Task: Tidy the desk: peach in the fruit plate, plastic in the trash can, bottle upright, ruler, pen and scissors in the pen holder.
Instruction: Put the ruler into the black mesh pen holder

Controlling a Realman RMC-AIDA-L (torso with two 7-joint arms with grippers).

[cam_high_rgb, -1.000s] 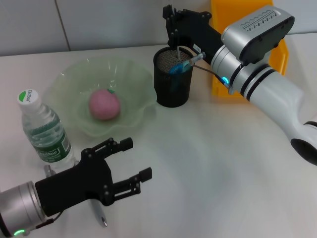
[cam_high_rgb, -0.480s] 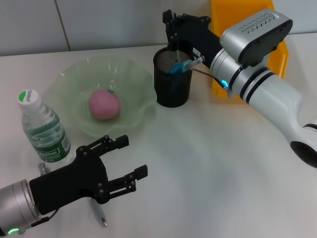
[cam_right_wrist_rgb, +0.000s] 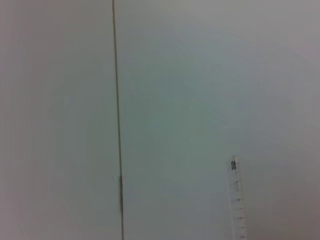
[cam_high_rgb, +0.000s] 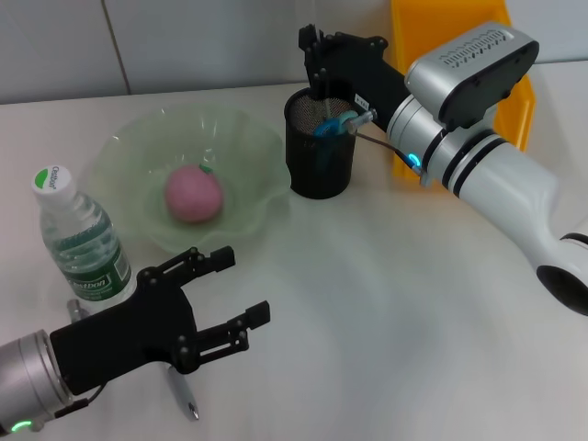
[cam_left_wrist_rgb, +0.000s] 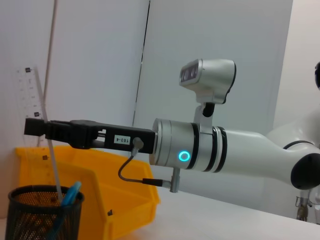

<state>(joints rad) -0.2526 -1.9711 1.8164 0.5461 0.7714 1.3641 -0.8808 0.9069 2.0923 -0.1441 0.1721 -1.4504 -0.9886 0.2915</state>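
Ruler [cam_left_wrist_rgb: 36,107]: translucent, standing upright, lower end down in the pen holder [cam_high_rgb: 321,152], upper end well above the rim. Right tool [cam_left_wrist_rgb: 36,126] closed on the ruler about midway up, directly over the holder; seen best from the left wrist view. In the right wrist view only the top of the ruler [cam_right_wrist_rgb: 237,200] shows against a pale wall.

Pen holder: black mesh cup, upright on the white surface [cam_high_rgb: 386,303], toward the back. Scissors [cam_high_rgb: 333,123] already inside, blue handles poking over the rim and leaning toward the right arm.

Trash can [cam_high_rgb: 459,83]: orange-yellow, just beside the holder on the robot's right, partly hidden by the right arm.

Fruit plate [cam_high_rgb: 129,161]: pale green, wavy rim, just left of the holder. Peach [cam_high_rgb: 194,194] lies in its middle, leaf mark up.

Bottle [cam_high_rgb: 79,241]: upright at the left edge, white cap on, green label facing forward, close to the plate's near-left rim.

Left tool [cam_high_rgb: 220,294]: low at the front left, fingers spread open, holding nothing, near the bottle.

Pen [cam_high_rgb: 184,397]: lying flat on the surface, mostly under the left tool; only its two ends show.
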